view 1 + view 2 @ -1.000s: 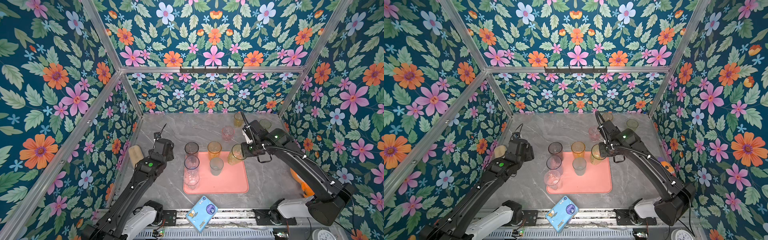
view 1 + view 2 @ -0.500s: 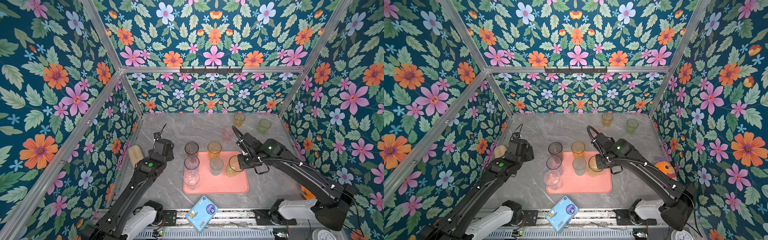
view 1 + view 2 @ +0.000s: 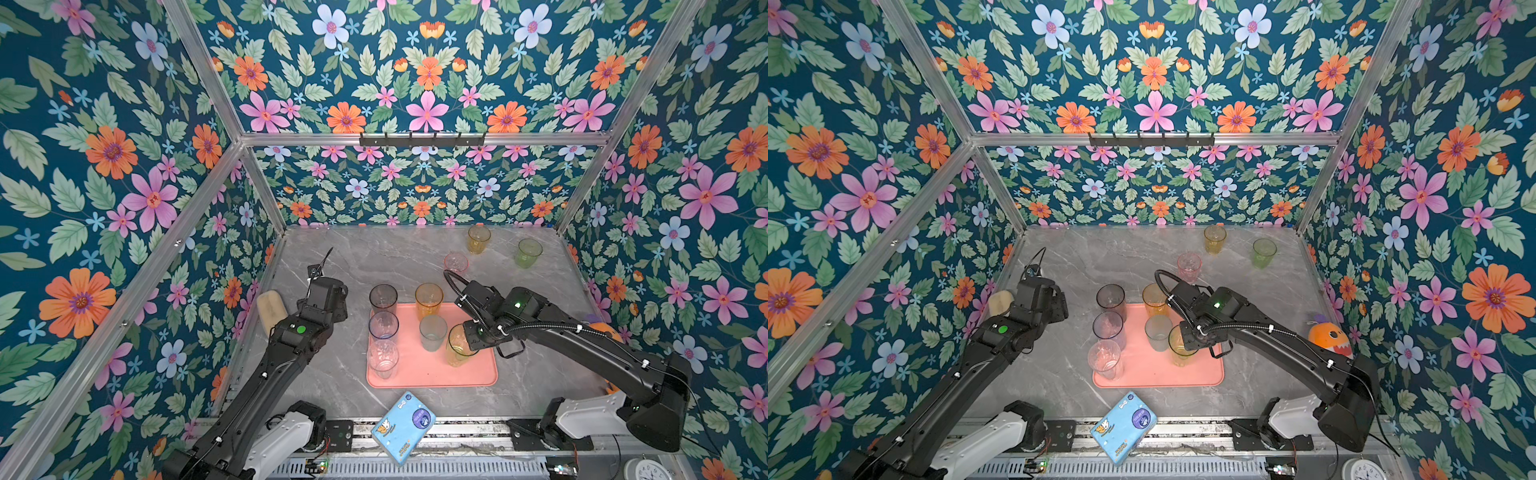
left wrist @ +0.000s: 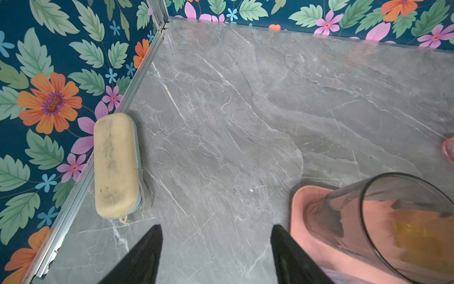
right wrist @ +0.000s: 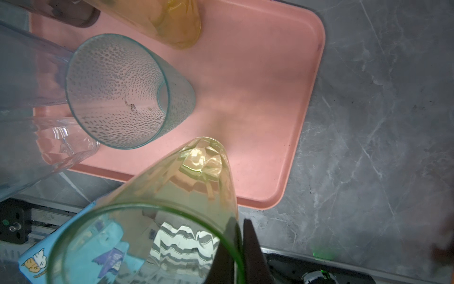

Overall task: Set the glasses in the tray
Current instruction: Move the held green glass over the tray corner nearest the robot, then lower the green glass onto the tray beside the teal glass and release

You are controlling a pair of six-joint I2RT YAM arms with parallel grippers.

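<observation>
This is a robot test cell in a lab, not a lived-in room. Floral printed panels sit in a bare aluminium frame that boxes in a grey marble-look desk. Two black robot arms, the left arm and the right arm, are mounted on a metal rail along the near edge. An exposed cable runs along the right one. A black hook rack hangs on the far bar.

On the flat salmon-pink tray stand a grey glass, blue glass and clear glass down its left edge, with an orange glass and teal glass down its middle (a yellow-green glass, gripped at the rim, is over its right part). A pink glass, amber glass and green glass stand upright beyond.
</observation>
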